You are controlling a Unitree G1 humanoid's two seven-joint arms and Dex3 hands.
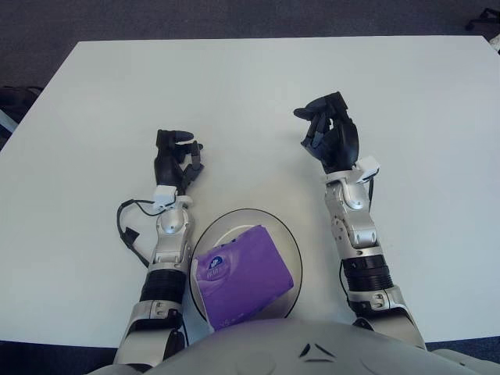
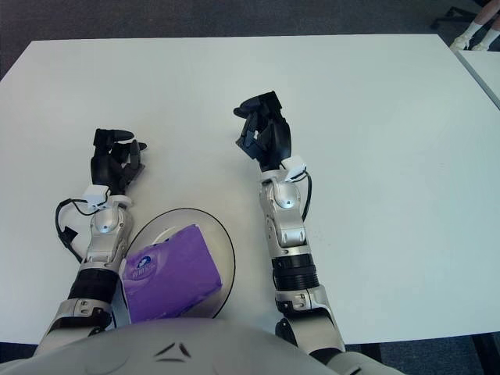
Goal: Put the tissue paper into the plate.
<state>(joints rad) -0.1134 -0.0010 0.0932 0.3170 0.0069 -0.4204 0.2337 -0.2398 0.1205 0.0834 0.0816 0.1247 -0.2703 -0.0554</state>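
Tissue pack: the purple tissue pack [image 1: 241, 275] already lies in the plate [image 1: 285, 234], near the robot's body, with its near end hidden under the robot's chest.
Left robot hand: the left robot hand [image 1: 173, 160] shows left of and beyond the plate, fingers loosely curled, holding nothing.
Plate: it sits on the white worktop [image 1: 250, 94] between the two forearms.
Right robot hand: the right robot hand [image 1: 331, 134] is raised over bare worktop, right of and beyond the plate, fingers bent in, nothing in them.
Step in hand: placing looks done; neither robot hand touches the pack.
Next move: by my judgement only bringing the arms to rest, keeping the right forearm clear of the plate's rim.
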